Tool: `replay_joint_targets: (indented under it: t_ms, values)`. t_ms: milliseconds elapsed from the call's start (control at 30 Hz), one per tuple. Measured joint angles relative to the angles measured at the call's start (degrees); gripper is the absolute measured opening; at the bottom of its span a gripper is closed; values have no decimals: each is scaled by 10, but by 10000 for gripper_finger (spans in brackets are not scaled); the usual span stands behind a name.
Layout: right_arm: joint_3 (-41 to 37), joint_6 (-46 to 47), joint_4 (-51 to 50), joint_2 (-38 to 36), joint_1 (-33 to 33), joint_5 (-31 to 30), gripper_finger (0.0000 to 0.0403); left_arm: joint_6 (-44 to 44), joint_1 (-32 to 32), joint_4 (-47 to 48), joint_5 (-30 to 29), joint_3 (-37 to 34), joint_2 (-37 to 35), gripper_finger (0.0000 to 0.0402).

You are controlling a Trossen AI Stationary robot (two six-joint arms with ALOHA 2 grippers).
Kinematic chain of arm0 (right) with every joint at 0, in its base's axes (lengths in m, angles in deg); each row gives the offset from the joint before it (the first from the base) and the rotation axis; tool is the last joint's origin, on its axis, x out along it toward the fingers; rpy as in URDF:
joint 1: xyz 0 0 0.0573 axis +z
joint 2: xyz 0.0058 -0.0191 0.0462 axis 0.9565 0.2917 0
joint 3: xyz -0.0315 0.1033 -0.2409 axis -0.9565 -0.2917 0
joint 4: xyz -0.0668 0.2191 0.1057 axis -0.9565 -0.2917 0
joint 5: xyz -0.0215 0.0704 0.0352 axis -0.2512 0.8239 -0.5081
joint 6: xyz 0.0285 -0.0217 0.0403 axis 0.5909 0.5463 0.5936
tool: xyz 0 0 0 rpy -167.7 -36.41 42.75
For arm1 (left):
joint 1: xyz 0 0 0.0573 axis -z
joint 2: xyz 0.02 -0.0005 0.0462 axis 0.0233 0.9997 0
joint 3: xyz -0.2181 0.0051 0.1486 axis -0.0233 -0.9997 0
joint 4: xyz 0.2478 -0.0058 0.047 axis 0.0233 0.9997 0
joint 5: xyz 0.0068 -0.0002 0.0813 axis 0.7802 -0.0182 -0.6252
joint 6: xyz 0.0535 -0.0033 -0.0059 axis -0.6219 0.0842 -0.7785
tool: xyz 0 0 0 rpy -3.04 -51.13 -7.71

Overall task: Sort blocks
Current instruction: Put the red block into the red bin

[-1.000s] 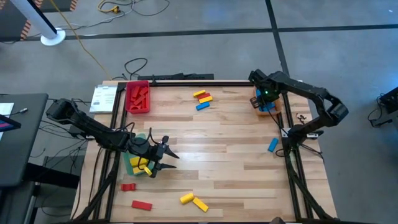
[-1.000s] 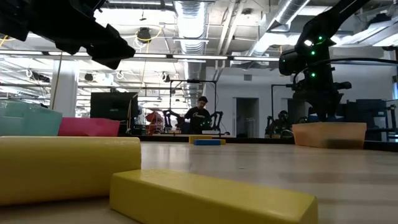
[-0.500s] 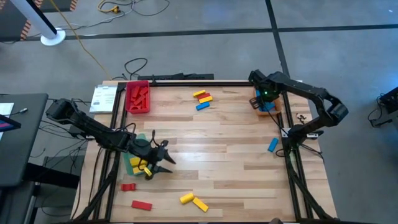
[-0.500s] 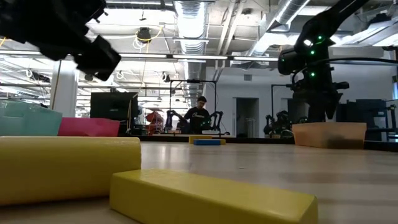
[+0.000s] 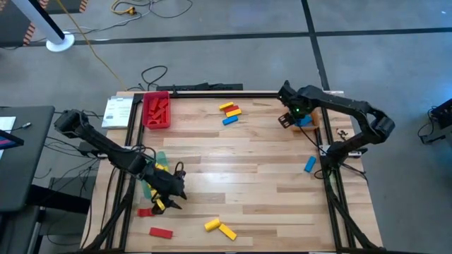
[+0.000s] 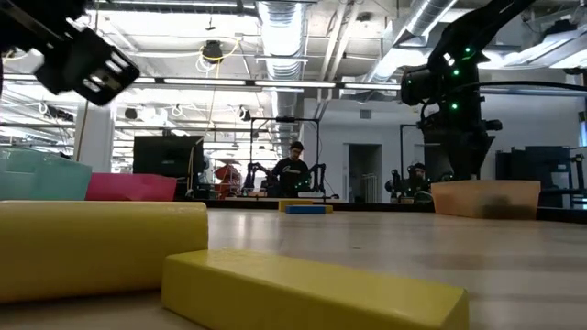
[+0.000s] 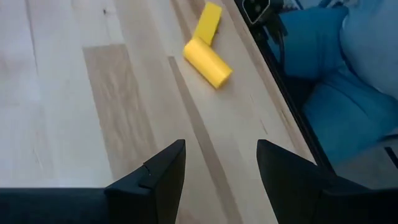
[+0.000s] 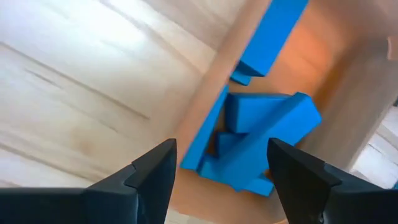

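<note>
left gripper (image 5: 171, 200): at the near-left of the table (image 5: 268, 176), just past the green tray's (image 5: 151, 185) near edge; fingers (image 7: 155, 180) parted, nothing between them, bare wood below
right gripper (image 5: 284, 118): at the far-right of the table, over the table-side edge of the orange tray (image 5: 305, 120); fingers (image 8: 152, 177) apart, empty
blue blocks (image 8: 261, 134): piled in the orange tray, some tilted on each other, one leaning on the tray wall
loose blue block (image 5: 309, 164): on the table's right edge, nearer than the orange tray
red blocks (image 5: 158, 109): heaped in the red tray (image 5: 156, 124) at the table's far-left corner
loose red blocks: one (image 5: 145, 212) just beside the left gripper at the table's left edge, one (image 5: 161, 232) nearer, close to the near-left corner
yellow blocks in green tray (image 5: 162, 168): partly hidden by the left arm, count unclear
small yellow bit (image 5: 159, 205): right at the left gripper; can't tell if touching
yellow pair (image 5: 219, 227): near edge of the table, right of the left gripper; one rounded, one flat bar, touching or nearly so; fills the foreground in the low view (image 6: 183, 266)
mixed group (image 5: 230, 112): yellow, red and blue blocks close together at the table's far edge, between red tray and orange tray
paper sheet (image 5: 118, 111): off the table's left side, beside the red tray
person (image 6: 292, 174): in the room beyond the table
</note>
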Motion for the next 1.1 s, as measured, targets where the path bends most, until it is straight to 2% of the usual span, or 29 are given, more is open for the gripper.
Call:
replay_joint_targets:
  t_ms: [167,267,533,667,833,1100]
  values:
    - [0,2,1,0,34,-1,263,55,45,56,-11,27,0,194]
    - [0,10,1,0,61,-2,263,105,77,58,-26,27,0,194]
    - [0,31,10,0,135,-5,261,166,195,46,-154,31,35,194]
    - [0,43,20,-8,171,-13,260,199,238,37,-185,31,77,194]
    - [0,57,38,-28,211,-13,260,250,269,37,-174,38,141,194]
    - [0,73,63,-61,245,-13,260,232,294,151,-181,169,267,194]
